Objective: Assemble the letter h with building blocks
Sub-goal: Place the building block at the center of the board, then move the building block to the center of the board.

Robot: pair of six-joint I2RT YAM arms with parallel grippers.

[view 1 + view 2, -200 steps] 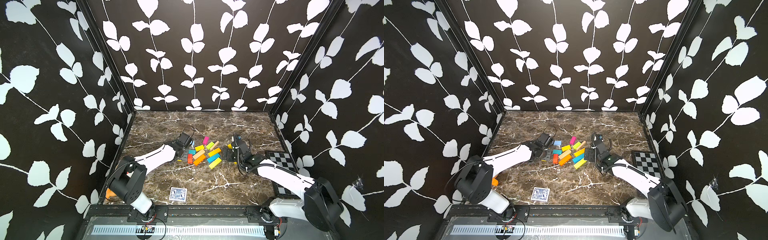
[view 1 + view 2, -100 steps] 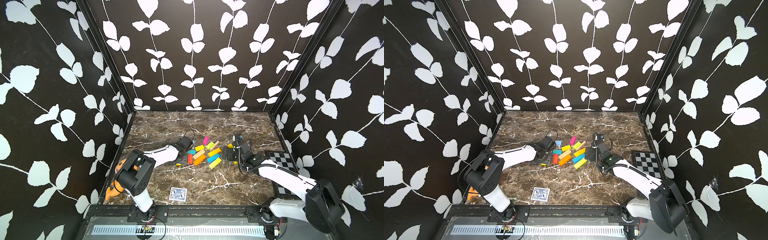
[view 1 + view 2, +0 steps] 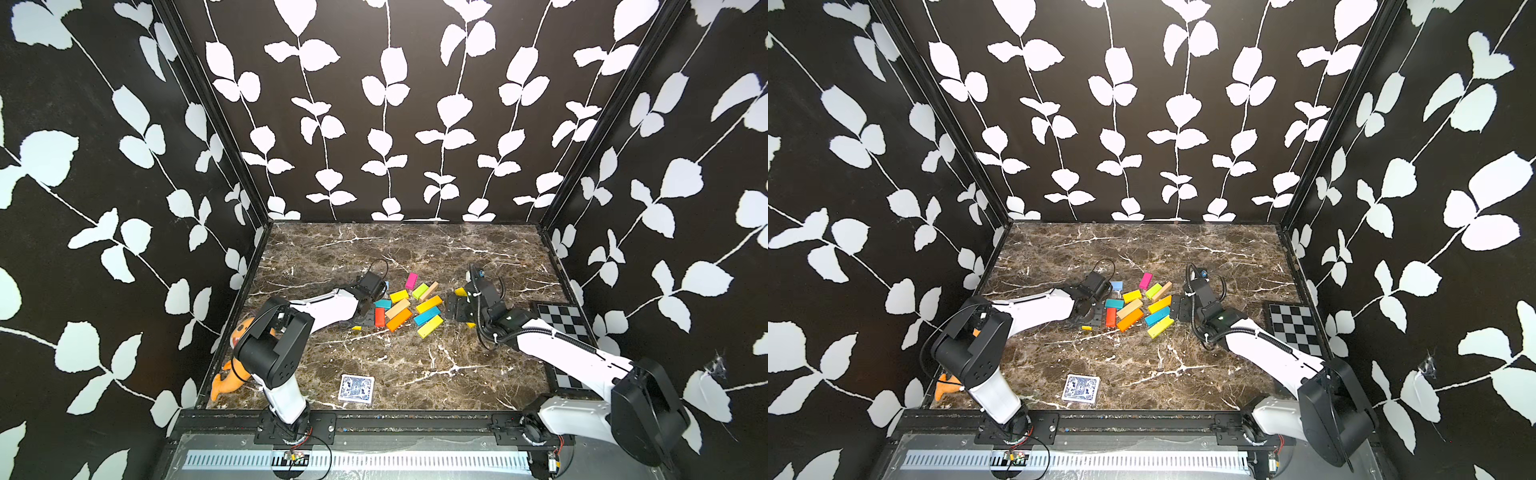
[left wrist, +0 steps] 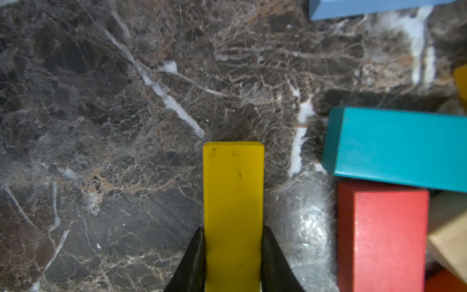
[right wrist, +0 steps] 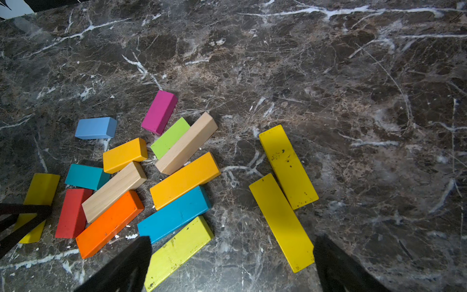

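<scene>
Right now your left tool [image 4: 233, 231] is clamped on one end of a flat yellow wooden block [image 4: 233, 187]. A black finger [image 4: 192, 260] presses each long side, and the block's free end points out low over the dark marble bench [image 4: 101, 126]. The block rests on the bench. Just beside it, without touching it, lie a red block [image 4: 381, 235] and a teal block [image 4: 399, 149], the teal one butting against one end of the red. A light blue block [image 4: 366, 7] sits further off. Your right tool [image 5: 233, 240] has its jaws spread wide and grips nothing. It hangs over two long yellow planks [image 5: 288, 166] lying flat, close side by side. The nearer plank's end lies between the jaws. Between your two tools, in both top views, the remaining coloured blocks [image 3: 409, 309] lie jumbled at mixed angles, among them pink, lime, tan, orange and blue ones. Nearer the bench's front edge lies a blue-patterned card deck [image 3: 356, 388]. An orange plush toy [image 3: 226, 380] sits behind the left arm's base, and a checkerboard [image 3: 561, 318] lies beside the right arm.
</scene>
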